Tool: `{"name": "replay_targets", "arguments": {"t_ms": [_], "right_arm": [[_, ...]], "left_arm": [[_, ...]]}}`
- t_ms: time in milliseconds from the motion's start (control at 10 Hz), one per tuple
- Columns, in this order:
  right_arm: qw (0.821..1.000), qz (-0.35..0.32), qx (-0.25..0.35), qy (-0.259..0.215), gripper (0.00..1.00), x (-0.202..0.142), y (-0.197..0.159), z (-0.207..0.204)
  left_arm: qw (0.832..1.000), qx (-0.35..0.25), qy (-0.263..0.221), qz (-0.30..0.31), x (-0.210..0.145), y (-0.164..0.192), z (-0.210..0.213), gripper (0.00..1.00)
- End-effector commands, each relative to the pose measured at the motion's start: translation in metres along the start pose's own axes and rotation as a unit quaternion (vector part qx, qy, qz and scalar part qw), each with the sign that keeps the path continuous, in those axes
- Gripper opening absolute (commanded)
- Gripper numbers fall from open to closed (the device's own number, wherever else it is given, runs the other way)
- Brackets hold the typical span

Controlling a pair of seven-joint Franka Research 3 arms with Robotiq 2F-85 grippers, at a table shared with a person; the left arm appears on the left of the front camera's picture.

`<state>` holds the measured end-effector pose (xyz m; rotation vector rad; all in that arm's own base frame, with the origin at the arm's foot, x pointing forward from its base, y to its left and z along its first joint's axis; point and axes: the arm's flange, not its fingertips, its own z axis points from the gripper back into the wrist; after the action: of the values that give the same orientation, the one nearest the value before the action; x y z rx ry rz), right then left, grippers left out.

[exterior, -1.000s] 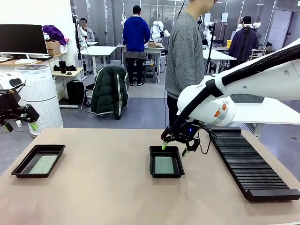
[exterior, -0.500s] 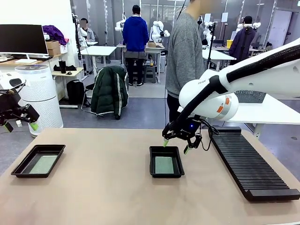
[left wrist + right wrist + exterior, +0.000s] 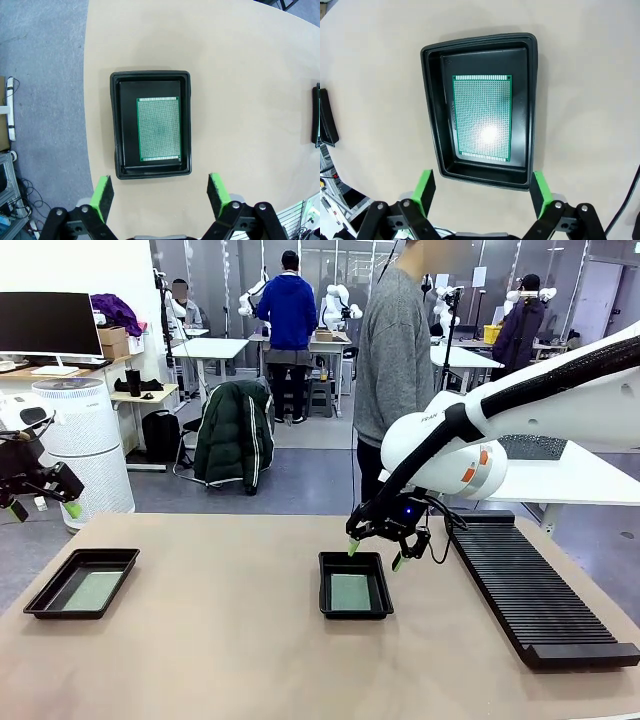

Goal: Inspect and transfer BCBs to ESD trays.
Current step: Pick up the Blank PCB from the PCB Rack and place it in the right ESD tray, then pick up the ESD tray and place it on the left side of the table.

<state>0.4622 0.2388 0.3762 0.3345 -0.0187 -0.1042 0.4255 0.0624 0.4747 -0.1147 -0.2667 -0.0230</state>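
Two arms are mine, both empty. Below my right gripper [image 3: 376, 553], which hangs jaws spread just above and behind the centre tray [image 3: 355, 610], a green board [image 3: 482, 118] lies flat on the floor, clear of the rim; I judge I hover to inspect it. Beside that gripper runs the long ribbed rack [image 3: 530, 590]. My left gripper [image 3: 42, 508], also released, hangs off the table edge, looking down on the other tray [image 3: 150, 125] and its board [image 3: 158, 129].

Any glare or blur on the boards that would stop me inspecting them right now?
Right wrist view: a bright glare spot on the lower middle of the board washes out its holes there. Left wrist view: the other board is evenly lit and sharp. Front view: both boards look pale and small.
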Motion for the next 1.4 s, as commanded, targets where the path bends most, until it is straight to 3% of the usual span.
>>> {"name": "replay_targets", "arguments": {"t_ms": [0, 1300], "right_arm": [[1.000, 0.005, 0.003, 0.001, 1.00, 0.0003, 0.0003, -0.0009], [1.000, 0.005, 0.003, 0.001, 1.00, 0.0003, 0.0003, -0.0009]], "left_arm": [[1.000, 0.004, -0.002, 0.000, -0.0004, 0.0016, -0.0019, 1.00], [1.000, 0.000, 0.000, 0.000, 0.0000, 0.0000, 0.0000, 1.00]]}}
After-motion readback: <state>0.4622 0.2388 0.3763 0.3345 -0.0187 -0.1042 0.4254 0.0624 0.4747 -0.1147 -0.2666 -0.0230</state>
